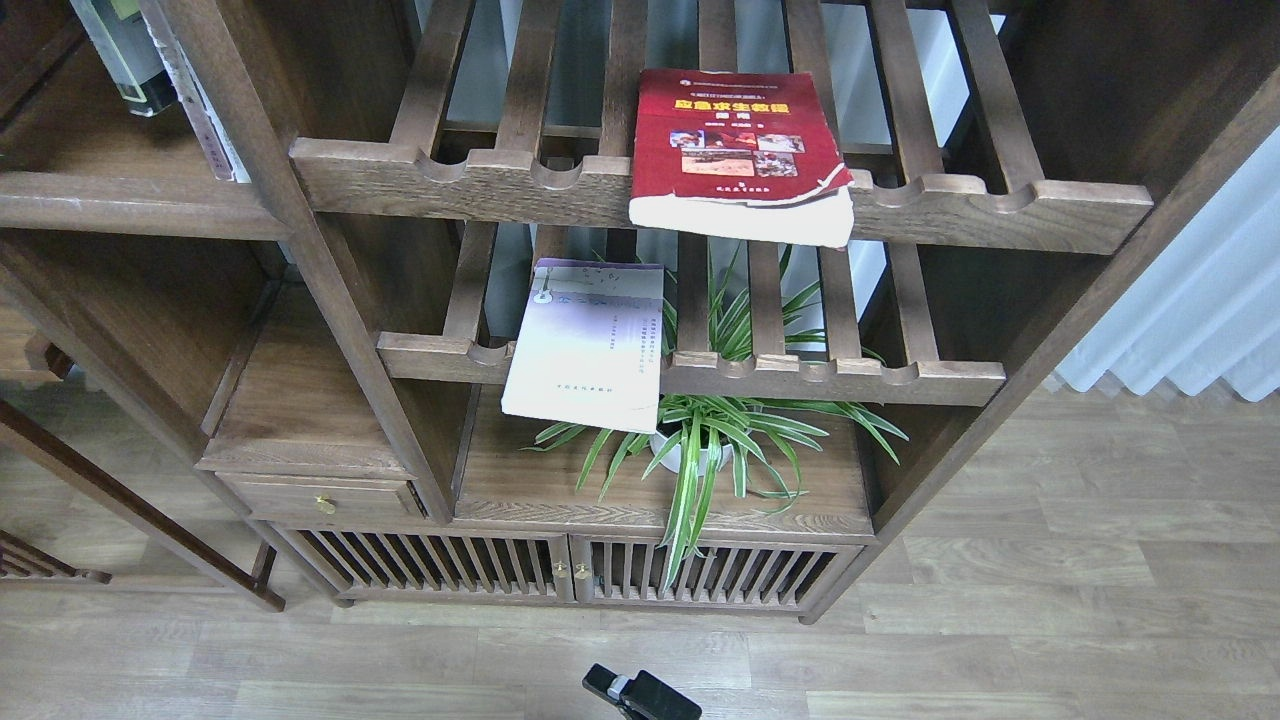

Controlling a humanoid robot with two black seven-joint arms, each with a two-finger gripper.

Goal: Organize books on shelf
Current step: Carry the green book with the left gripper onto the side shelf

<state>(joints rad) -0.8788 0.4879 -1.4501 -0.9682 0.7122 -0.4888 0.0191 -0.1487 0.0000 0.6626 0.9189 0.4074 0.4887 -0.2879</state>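
The worn red book [738,150] lies flat on the upper slatted rack, its front end overhanging the scalloped rail. The thin white-lavender book [588,340] lies on the lower slatted rack, also overhanging. At the top left, the lower end of a thick book with a black border and a bit of yellow-green [122,55] hangs tilted above the flat dark-brown shelf [110,195]; what holds it is out of view. A small black and white arm end [640,695] shows at the bottom edge; its fingers cannot be told apart. My left gripper is out of view.
A thin pale book [195,100] leans against the upright post on the flat shelf. A potted spider plant [700,440] stands under the lower rack. A small drawer [320,495] and slatted cabinet doors [570,570] sit below. A white curtain [1200,300] hangs at right.
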